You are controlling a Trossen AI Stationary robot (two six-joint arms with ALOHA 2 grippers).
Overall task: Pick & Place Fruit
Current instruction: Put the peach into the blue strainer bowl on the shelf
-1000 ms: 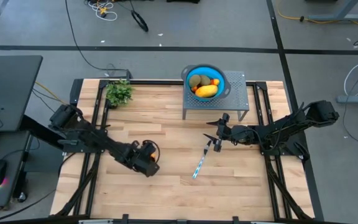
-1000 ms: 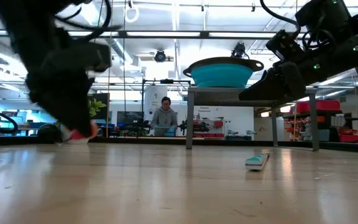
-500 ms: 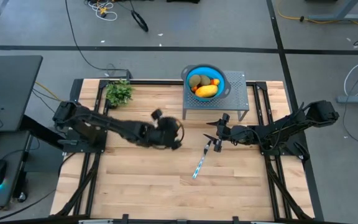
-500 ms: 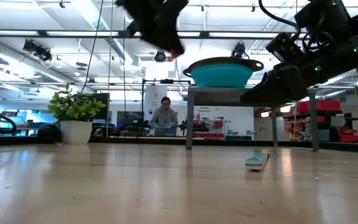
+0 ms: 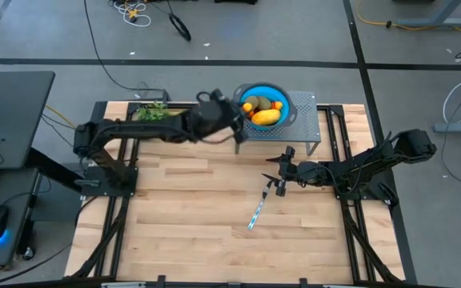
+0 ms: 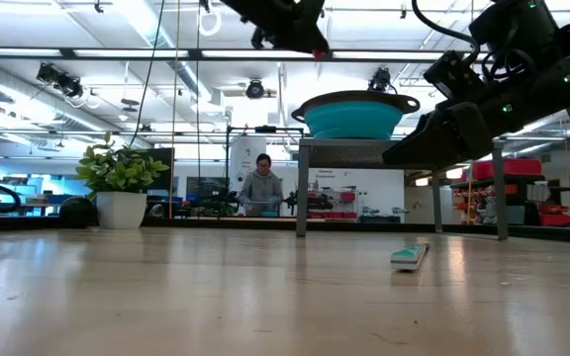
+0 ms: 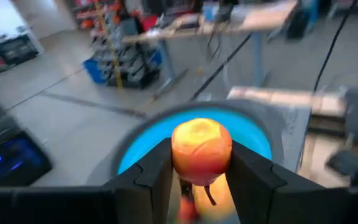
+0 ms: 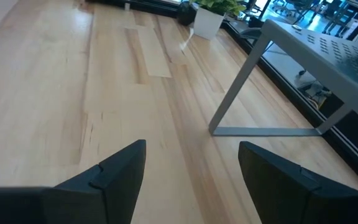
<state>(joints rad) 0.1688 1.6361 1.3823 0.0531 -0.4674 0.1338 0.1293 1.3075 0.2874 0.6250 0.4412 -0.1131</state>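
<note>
The pale wooden slatted tabletop (image 5: 182, 208) carries a small grey metal stand (image 5: 302, 128) at its far edge, and on that sits a round blue plastic bowl (image 5: 264, 99) holding a yellow-orange oblong fruit (image 5: 266, 117), an olive-brown oval (image 5: 254, 104) and small orange-red bits. The left gripper (image 5: 229, 120), reaching to the bowl's rim at the far edge, pinches a round, smooth orange-red fruit (image 7: 201, 149) with a yellowish top between its fingers. The right gripper (image 5: 277, 170), fingers spread, hovers near the table's middle beside a slim silver-blue utensil (image 5: 258, 211).
</note>
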